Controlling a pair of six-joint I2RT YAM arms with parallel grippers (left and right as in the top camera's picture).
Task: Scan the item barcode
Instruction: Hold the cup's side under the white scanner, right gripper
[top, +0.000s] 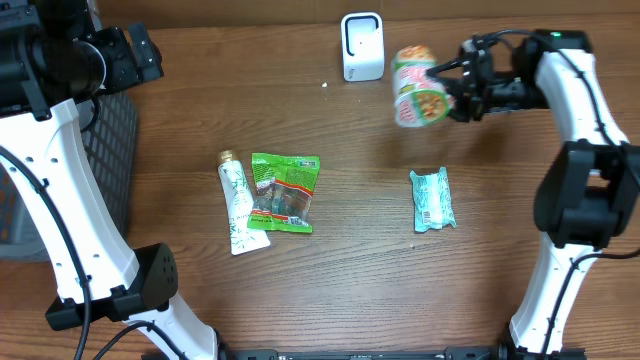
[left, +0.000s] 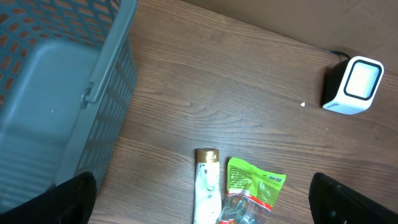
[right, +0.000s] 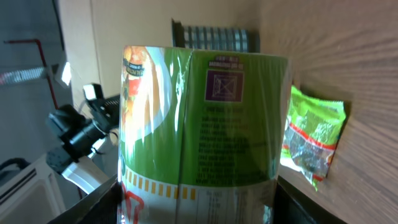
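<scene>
Holding the cup of instant noodles (top: 418, 87) in my right pincer (top: 443, 88), I have it in the air above the table (top: 380, 280), tipped on its side just beside the white barcode scanner (top: 362, 46). My jaws are clamped around the cup's body. My left pincer (top: 135, 55) stands wide with nothing in it, near the grey basket (top: 115, 140). A tube (top: 236, 200), a green snack bag (top: 285, 192) and a teal packet (top: 432, 200) lie on the wood.

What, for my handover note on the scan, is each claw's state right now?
Left claw: open, holding nothing.
Right claw: closed on the noodle cup, held above the table.
</scene>
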